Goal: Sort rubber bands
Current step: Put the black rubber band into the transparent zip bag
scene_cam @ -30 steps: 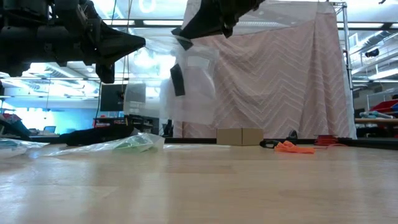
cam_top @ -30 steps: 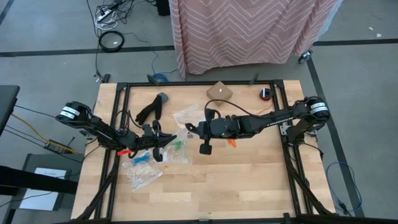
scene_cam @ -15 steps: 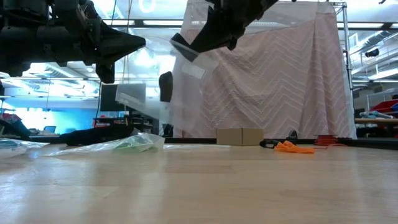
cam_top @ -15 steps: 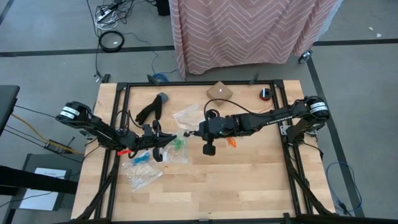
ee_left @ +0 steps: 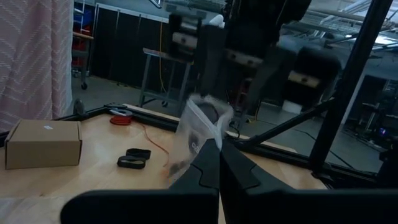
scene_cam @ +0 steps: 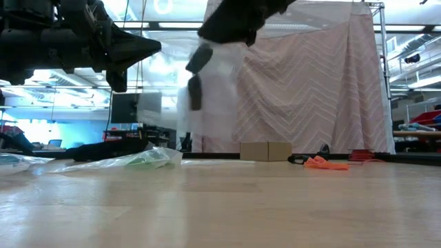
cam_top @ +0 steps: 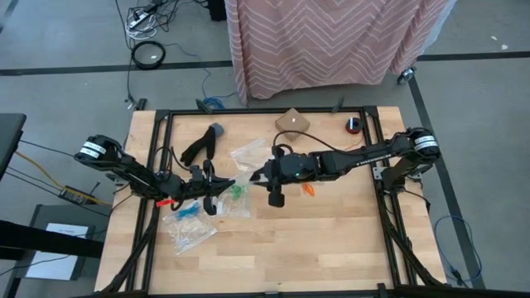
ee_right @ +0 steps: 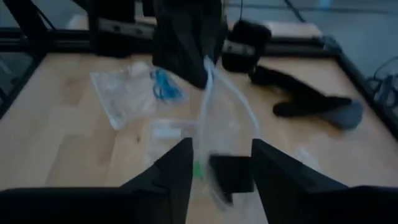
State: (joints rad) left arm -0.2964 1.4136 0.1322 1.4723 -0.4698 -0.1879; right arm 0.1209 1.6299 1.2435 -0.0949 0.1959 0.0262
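Right wrist view: right hand (ee_right: 221,163) fingers parted around a clear bag (ee_right: 227,134); blue rubber bands (ee_right: 163,85) bagged on table (ee_right: 56,143). Low view adds orange bands (scene_cam: 325,163). Left hand (cam_top: 217,187) pinched closed.

1. The high view looks straight down from far above and takes in the whole table (cam_top: 331,248) and both arms.
2. The low view sits right at the table top and looks level across it to the pink curtain (scene_cam: 324,83).
3. Each wrist view rides on an arm, very close, and faces the other arm.
4. The high, low and left wrist views all show the cardboard box (cam_top: 292,122).
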